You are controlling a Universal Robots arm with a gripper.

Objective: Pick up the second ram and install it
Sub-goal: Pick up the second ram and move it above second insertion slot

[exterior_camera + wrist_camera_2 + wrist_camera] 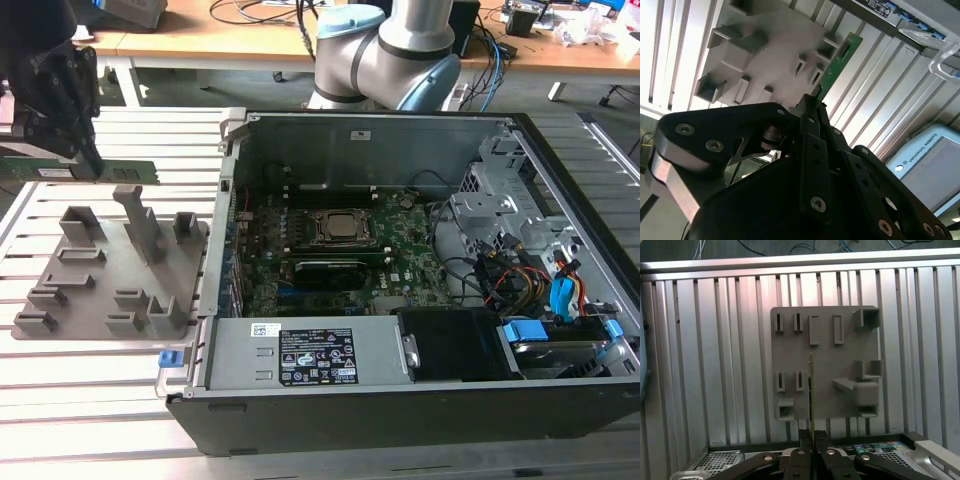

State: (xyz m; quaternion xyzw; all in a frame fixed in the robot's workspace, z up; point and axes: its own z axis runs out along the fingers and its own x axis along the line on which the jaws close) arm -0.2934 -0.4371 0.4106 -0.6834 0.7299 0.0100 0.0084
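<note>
A: Where's the ram (125, 171)?

B: Upper left of the exterior frame, lying level. The gripper (88, 172) is clamped on it partway along its length. In the first wrist view it shows edge-on, pinched between the fingers (804, 440).

A: Is it off the tray (100, 290)?

B: It shows higher in the frame than the tray, its right end close over the tall post. I can't tell how far it clears that post.

A: What room is there around it?

B: Bare slatted table (90, 380) lies left of the tray and below it in the frame. On the right, the tray's edge lies just beside the case (350, 130) wall, and that wall's rim stands between tray and motherboard (400, 265).

A: And the case?

B: It is open on top. The motherboard lies flat inside with the CPU socket (340, 228) near its middle. The power supply (300, 350) runs along the lower edge. Cables (500, 275) and a drive bay with blue tabs crowd the right end.

A: The arm (390, 50)?

B: Its base joint rises behind the case, top centre of the frame.
</note>
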